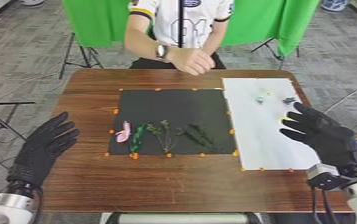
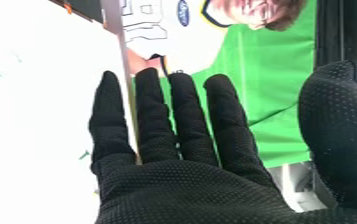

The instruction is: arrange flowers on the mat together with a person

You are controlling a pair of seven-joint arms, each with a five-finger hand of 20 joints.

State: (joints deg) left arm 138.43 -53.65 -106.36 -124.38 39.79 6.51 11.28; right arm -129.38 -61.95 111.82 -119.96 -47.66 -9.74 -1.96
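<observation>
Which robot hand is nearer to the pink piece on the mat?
The left hand, left of the dark mat and near the pink piece; the right hand is at the right edge of the white sheet.

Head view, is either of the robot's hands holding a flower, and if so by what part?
Neither holds anything: the left hand and the right hand are both open, palms empty. The pink piece lies on the dark mat.
</observation>
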